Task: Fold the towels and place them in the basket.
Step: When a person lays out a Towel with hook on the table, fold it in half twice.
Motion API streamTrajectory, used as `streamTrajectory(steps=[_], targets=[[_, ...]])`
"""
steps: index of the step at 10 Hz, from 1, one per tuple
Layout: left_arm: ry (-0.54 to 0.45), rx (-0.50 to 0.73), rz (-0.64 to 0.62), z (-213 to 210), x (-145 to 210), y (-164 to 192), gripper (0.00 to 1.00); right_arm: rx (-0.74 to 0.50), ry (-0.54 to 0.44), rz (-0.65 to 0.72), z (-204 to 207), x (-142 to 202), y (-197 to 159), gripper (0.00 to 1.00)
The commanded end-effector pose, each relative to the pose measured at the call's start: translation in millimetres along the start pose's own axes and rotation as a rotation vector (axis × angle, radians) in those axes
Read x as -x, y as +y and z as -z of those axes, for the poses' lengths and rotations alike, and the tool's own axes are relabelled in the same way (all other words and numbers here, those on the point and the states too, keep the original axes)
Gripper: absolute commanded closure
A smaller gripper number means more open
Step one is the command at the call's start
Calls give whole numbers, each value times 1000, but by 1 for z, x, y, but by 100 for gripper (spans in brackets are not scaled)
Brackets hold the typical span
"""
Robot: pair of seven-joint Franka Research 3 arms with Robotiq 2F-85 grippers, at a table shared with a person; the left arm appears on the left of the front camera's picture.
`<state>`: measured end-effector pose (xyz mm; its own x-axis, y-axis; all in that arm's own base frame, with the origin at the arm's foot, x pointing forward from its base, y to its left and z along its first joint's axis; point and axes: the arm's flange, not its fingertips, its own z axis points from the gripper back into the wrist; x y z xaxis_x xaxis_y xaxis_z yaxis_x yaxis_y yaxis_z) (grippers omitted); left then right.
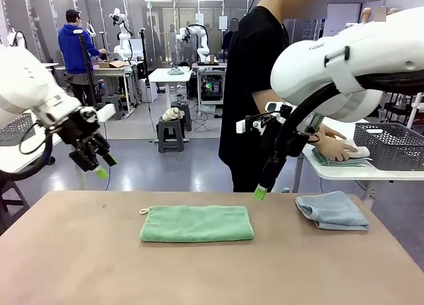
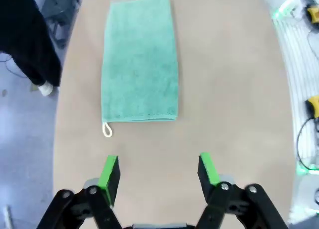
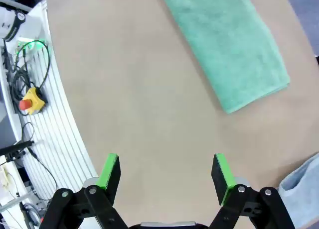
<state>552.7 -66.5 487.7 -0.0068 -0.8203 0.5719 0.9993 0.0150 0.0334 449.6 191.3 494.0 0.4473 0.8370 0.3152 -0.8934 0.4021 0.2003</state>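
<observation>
- Two towels are counted on the table (image 1: 79,252): the green towel (image 1: 197,223) is laid flat at the far middle, and the blue-grey towel (image 1: 331,210) is folded at the right.
- Both are judged soft, light and limp, so a corner is best pinched.
- One basket (image 1: 391,146) is set far right.
- The left gripper (image 1: 96,167) and right gripper (image 1: 262,191) are spread wide above the table, with nothing grasped.

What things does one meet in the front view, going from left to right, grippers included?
First the left gripper, then green towel, right gripper, blue towel, basket.
</observation>
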Motion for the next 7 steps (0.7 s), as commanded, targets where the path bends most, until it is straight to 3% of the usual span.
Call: streamTrajectory(steps=[1, 5, 7], targets=[[-153, 3, -35, -5, 41, -22, 20, 9, 13, -7, -1, -4, -12, 8], [-365, 4, -66, -6, 97, -29, 20, 9, 13, -7, -1, -4, -12, 8], [-390, 24, -78, -2, 101, -28, 20, 0, 6, -2, 0, -1, -10, 8]])
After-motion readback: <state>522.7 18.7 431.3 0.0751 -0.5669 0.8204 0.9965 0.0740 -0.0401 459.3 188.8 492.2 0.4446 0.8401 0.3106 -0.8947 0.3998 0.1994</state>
